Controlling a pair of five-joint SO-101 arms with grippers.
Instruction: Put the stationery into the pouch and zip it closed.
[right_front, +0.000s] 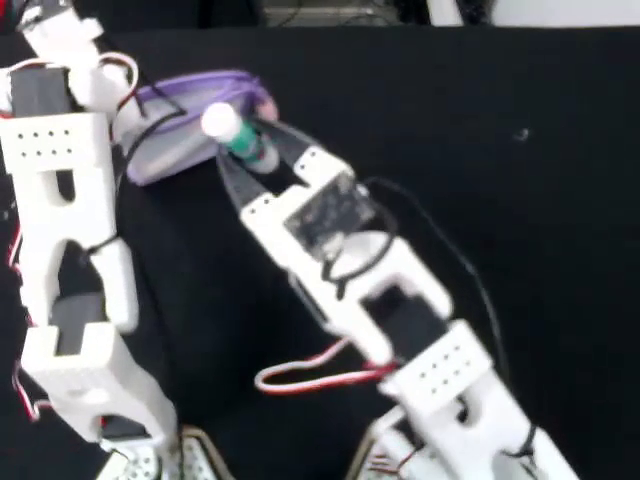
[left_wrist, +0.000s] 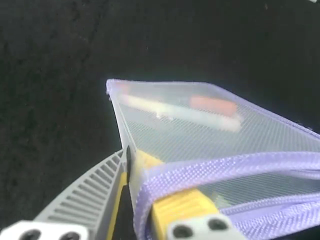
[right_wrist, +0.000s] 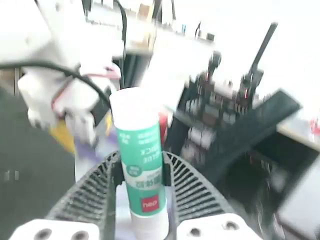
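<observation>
The pouch (right_front: 190, 118) is translucent mesh with a purple zip edge and is held up over the far left of the black table. Through its wall (left_wrist: 200, 130) I see a white pen (left_wrist: 180, 114) and an orange item (left_wrist: 212, 105) inside. My left gripper (left_wrist: 131, 167) is shut on the pouch's purple edge near one corner. My right gripper (right_front: 248, 148) is shut on a glue stick (right_front: 238, 135) with a white cap and green label. It holds the stick just over the pouch's near edge. In the right wrist view the glue stick (right_wrist: 140, 160) stands upright between the black fingers (right_wrist: 187, 185).
The left arm (right_front: 60, 200) stands along the left edge, and its white body (right_wrist: 65, 65) is close behind the glue stick. The right arm (right_front: 400, 310) crosses the middle from the front right. Black table (right_front: 500, 150) stretches to the right.
</observation>
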